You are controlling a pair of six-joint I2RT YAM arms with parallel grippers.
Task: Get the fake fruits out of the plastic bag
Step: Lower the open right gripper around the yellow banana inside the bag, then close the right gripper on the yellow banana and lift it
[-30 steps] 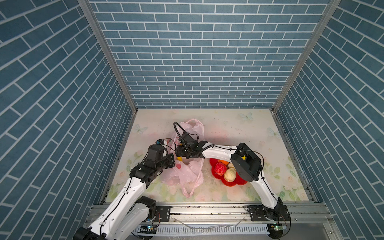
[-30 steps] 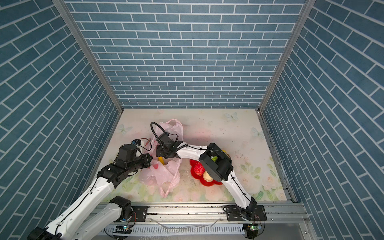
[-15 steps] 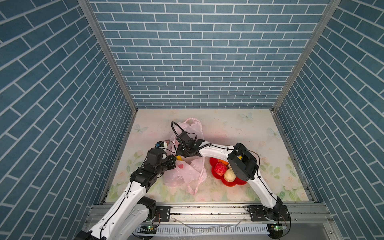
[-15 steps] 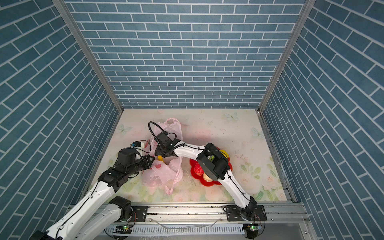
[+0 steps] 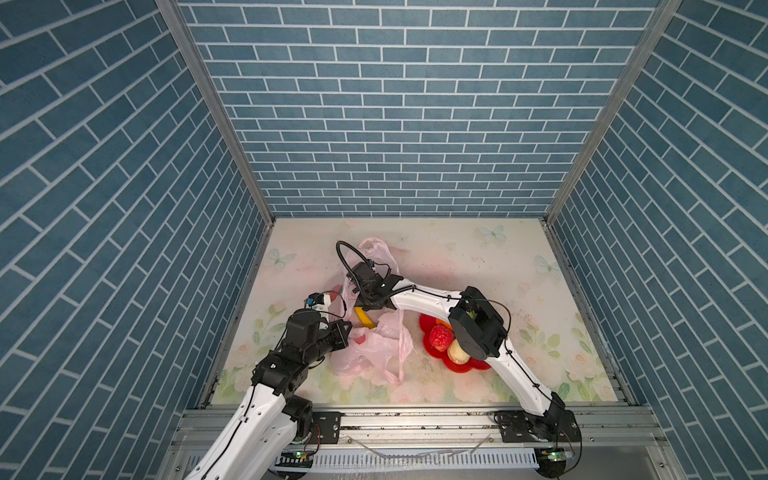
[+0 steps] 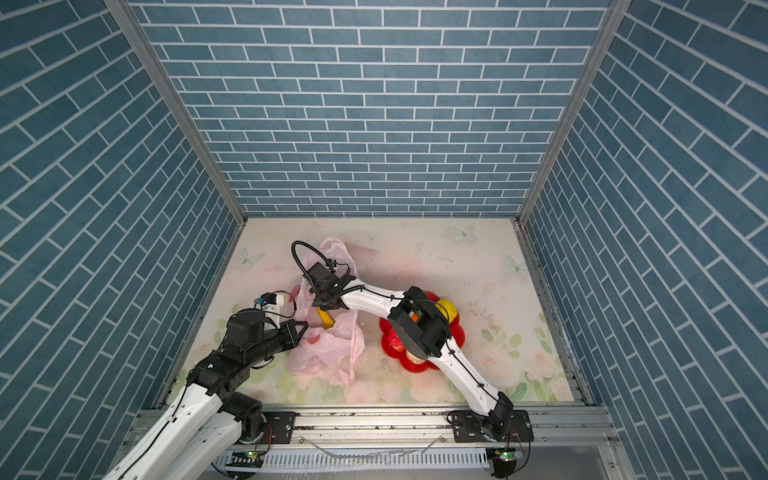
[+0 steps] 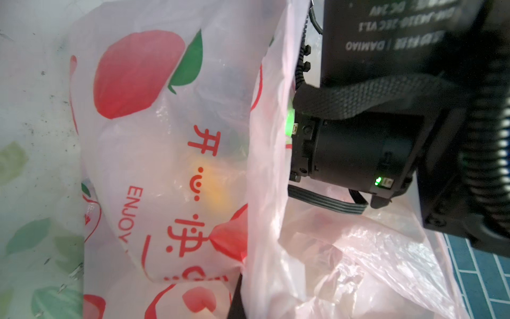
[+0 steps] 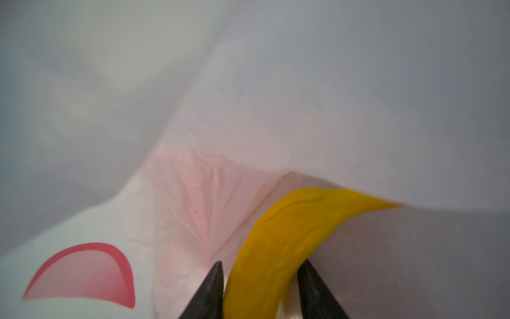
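At the left side of the bag, the left tool [image 5: 347, 332] is fully closed, seemingly pinching a fold of the plastic bag [image 5: 374, 353]; I judge that it lifts the film to hold the mouth open and stop the bag sliding. Just right of the bag, the red flower-shaped dish [image 5: 478, 365] carries a wrinkled red fruit [image 5: 440, 337], a cream-beige fruit [image 5: 457, 352] and, in a top view, a yellow fruit [image 6: 448, 308], so it looks like the drop place. Farther back, the right tool [image 8: 262, 262] reaches across the middle into the bag's mouth; its jaws are partly drawn in, a fingertip against each side of the toy banana [image 8: 289, 229], which lies half under the film. Whether other fruits remain inside I cannot tell. Farthest, a loop handle [image 5: 374, 245] lies slack on the desk.
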